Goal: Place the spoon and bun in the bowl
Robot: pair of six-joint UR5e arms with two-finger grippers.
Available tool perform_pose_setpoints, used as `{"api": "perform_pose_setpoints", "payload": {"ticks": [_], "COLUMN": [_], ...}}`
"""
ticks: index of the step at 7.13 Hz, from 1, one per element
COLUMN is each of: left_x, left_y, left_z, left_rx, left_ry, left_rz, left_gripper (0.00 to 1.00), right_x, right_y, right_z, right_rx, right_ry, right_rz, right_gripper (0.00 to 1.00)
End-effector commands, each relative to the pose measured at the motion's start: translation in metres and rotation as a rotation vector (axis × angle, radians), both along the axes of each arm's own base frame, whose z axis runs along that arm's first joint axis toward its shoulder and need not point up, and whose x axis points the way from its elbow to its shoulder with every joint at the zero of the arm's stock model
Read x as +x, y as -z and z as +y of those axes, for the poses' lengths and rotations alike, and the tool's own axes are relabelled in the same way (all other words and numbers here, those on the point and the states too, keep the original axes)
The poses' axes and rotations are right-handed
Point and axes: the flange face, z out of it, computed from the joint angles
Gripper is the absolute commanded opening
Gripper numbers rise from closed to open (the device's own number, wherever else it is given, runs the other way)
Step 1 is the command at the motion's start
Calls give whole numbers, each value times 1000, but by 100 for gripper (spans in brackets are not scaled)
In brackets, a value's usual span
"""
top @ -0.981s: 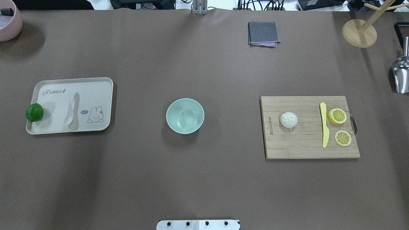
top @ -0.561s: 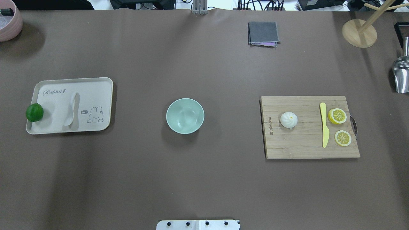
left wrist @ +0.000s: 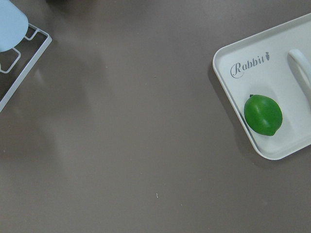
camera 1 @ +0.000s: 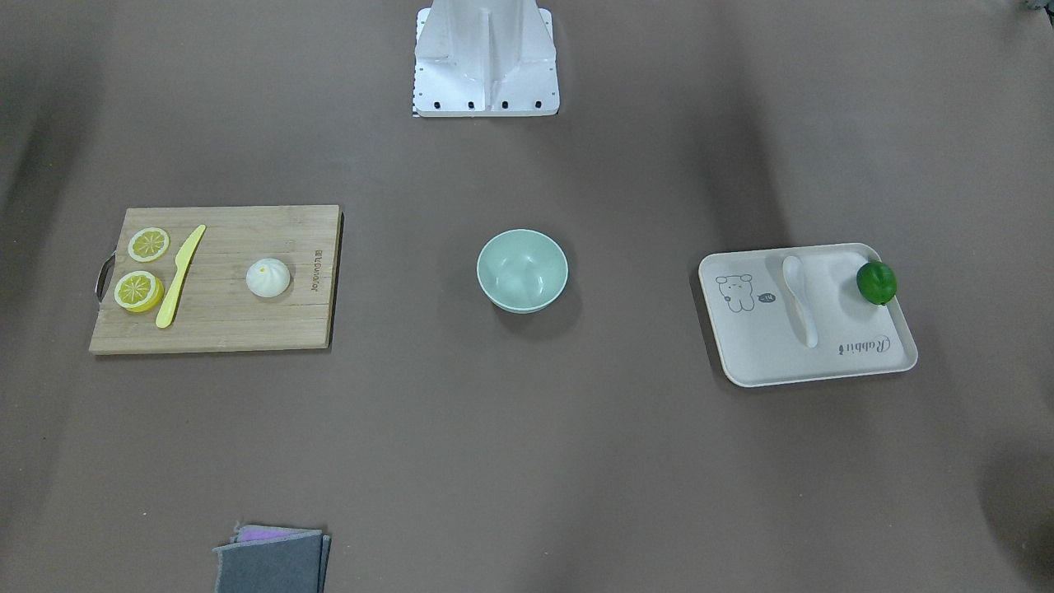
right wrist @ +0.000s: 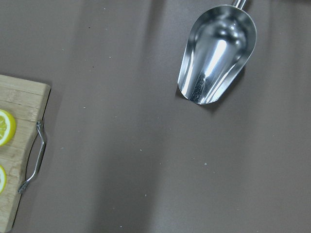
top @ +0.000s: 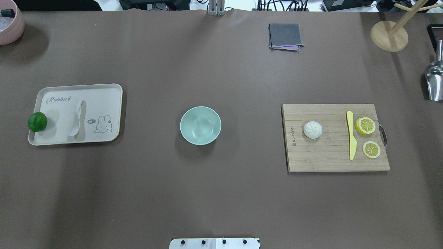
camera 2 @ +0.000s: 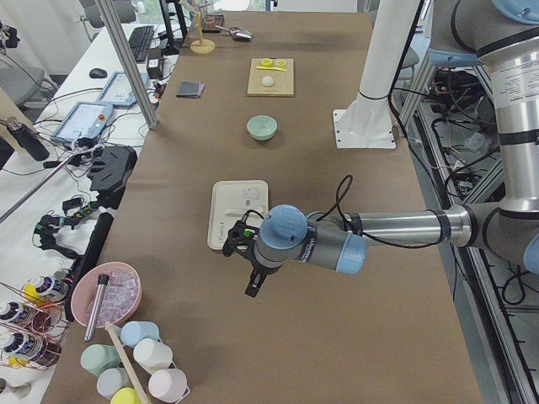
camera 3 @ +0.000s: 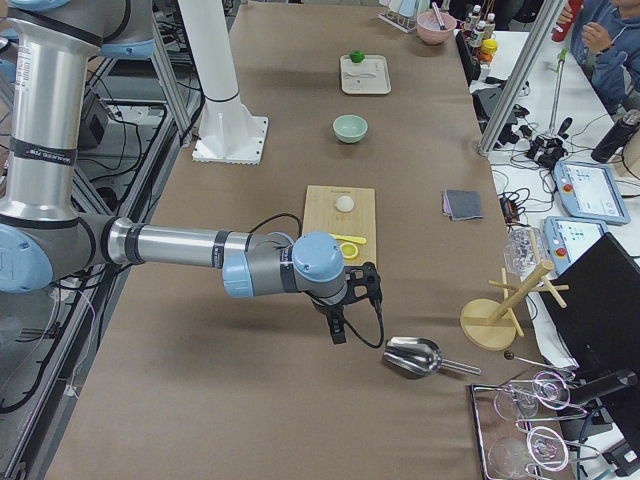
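The white spoon (top: 77, 121) lies on the cream tray (top: 104, 97) at the table's left. The white bun (top: 313, 129) sits on the wooden cutting board (top: 328, 162) at the right. The mint-green bowl (top: 200, 125) stands empty in the middle. Neither gripper shows in the overhead or front views. In the left side view my left gripper (camera 2: 252, 284) hangs over the table just beyond the tray's lime end. In the right side view my right gripper (camera 3: 339, 328) hangs between the board and a metal scoop. I cannot tell whether either is open or shut.
A green lime (top: 37, 121) sits on the tray's left edge. A yellow knife (top: 351, 135) and two lemon slices (top: 365, 125) lie on the board. A metal scoop (right wrist: 217, 54), a wooden stand (top: 389, 35), a grey cloth (top: 285, 36) and a pink bowl (top: 10, 24) sit around the table's edges.
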Motion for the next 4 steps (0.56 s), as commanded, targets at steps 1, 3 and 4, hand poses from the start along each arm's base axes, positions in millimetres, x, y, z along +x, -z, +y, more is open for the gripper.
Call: {"api": "perform_pose_setpoints", "payload": {"ticks": [1,3,4], "left_x": [-2,-1,-1], "left_y": [-9,-14,-17], "left_z": [7,7,7], "left_rx": [-12,-19,-25], "left_ry": [5,7,7], "left_rz": [6,1,3], "left_gripper": [98,98,98], "right_x": [0,0,0], "right_y": [-19,-34,-35], "right_z": [0,-3,-3], "right_rx": [-39,10,43], "right_ry": [-2,-2,-2], "right_rz": [-1,-1,-1], "right_gripper": [100,100,100]}}
